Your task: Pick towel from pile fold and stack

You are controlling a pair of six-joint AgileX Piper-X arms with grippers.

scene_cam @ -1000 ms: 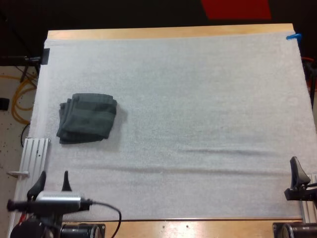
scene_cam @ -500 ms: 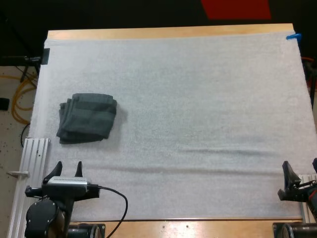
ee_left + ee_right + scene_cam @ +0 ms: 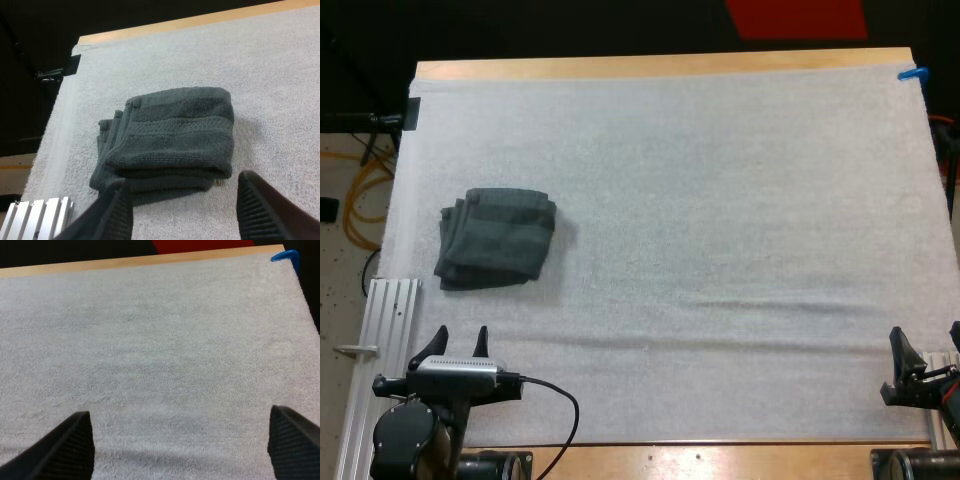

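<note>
The wooden table [image 3: 660, 65] carries a white mat [image 3: 720, 200] that covers nearly all of it, leaving a bare strip of wood along the far edge and another along the near edge. A metal rail [image 3: 390, 310] lies along the table's left edge by the near corner, just beside the mat.

A folded dark grey-green towel [image 3: 495, 238] lies flat on the mat close to its left edge, roughly midway between the far and near edges. The left wrist view shows it as several folded layers, with the fold ends stepped on the side towards the mat's left edge.

The left gripper [image 3: 460, 335] is over the mat's near left corner, on the near side of the towel and apart from it. Its fingers [image 3: 117, 210] stand spread and touch no cloth, and the towel's near edge lies just beyond their tips.

The right gripper [image 3: 926, 342] is at the mat's near right corner, well apart from the towel. Its fingers [image 3: 75, 440] are spread wide over bare mat, pointing towards the far edge
</note>
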